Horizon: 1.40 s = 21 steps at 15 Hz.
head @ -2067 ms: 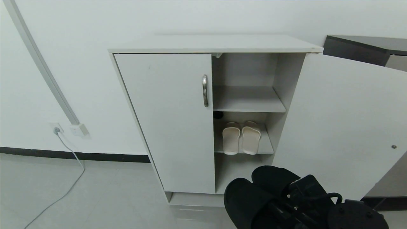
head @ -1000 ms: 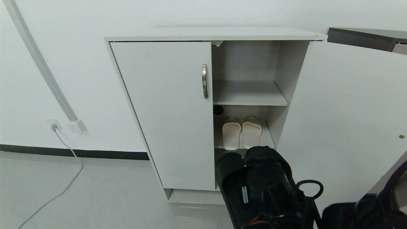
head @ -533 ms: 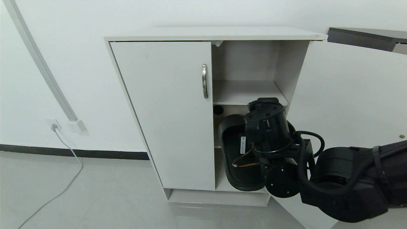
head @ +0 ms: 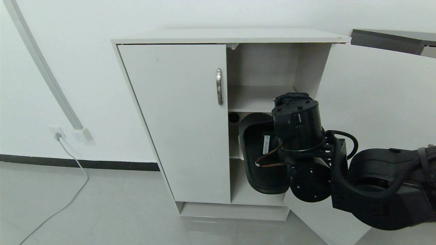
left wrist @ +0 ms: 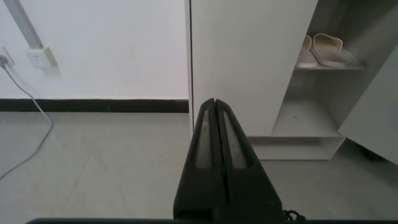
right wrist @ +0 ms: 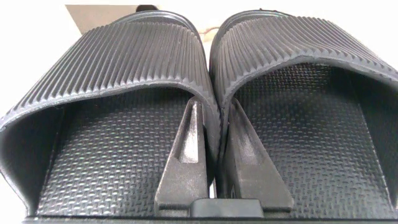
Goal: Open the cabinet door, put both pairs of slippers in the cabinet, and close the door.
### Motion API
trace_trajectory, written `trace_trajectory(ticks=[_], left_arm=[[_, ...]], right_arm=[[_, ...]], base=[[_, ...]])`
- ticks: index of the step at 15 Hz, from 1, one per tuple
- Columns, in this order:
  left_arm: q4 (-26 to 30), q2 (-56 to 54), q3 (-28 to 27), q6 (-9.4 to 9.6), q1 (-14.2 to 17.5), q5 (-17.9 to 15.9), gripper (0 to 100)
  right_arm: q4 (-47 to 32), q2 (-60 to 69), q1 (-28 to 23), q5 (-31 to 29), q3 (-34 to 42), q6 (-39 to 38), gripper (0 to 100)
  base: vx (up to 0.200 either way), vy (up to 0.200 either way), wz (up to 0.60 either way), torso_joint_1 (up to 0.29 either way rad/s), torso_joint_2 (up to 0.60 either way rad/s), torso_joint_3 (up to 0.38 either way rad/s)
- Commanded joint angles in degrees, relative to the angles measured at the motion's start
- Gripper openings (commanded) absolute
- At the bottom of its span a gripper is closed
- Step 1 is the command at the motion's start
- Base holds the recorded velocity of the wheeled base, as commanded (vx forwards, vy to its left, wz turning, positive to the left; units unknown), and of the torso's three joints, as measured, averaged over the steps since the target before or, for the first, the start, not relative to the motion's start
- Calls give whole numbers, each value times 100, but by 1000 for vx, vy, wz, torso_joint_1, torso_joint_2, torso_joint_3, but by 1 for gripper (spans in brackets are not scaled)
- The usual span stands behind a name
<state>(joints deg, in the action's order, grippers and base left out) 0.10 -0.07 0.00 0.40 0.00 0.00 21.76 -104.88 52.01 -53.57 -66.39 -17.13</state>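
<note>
The white cabinet point(head: 177, 119) stands against the wall with its right door point(head: 371, 112) swung wide and its left door shut. My right gripper point(right wrist: 213, 158) is shut on the black slippers point(right wrist: 211, 81), pinching the two inner edges together. In the head view the black slippers point(head: 253, 153) hang at the cabinet's opening, level with the middle shelf, with the right arm partly covering them. The white slippers point(left wrist: 323, 50) lie side by side on the middle shelf. My left gripper point(left wrist: 214, 112) is shut on nothing, low over the floor in front of the cabinet.
A grey cable point(head: 73, 187) runs from a wall socket point(head: 58, 136) across the floor at the left. A dark desk point(head: 391, 42) stands behind the open door. The top shelf point(head: 252, 98) and bottom shelf point(left wrist: 308, 118) hold nothing.
The head camera tilted early on. My right arm has lifted the black slippers from floor level up to the middle shelf's height and toward the opening, hiding the white slippers in the head view.
</note>
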Motion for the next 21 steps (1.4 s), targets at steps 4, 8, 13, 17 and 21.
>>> trace_trajectory(ticks=[4,8,13,17,21], left_arm=[[-1,7,0,-5,0,-9,0],[-1,7,0,-5,0,0,0],[-1,7,0,-5,0,-9,0],[-1,7,0,-14,0,-9,0],[-1,7,0,-23,0,-9,0]], right_arm=[[21,99,-41,-5,-67,34,0],[21,108,-41,-5,-58,34,0],[21,90,-41,22,-23,69,0],[12,-112,-208,233,-340,465,0],[12,-578,-490,268,-849,605,0]], base=[[200,0,0,2,2,6],[200,0,0,2,0,1],[120,0,0,-2,0,0],[0,0,0,0,0,0],[0,0,0,0,0,0]])
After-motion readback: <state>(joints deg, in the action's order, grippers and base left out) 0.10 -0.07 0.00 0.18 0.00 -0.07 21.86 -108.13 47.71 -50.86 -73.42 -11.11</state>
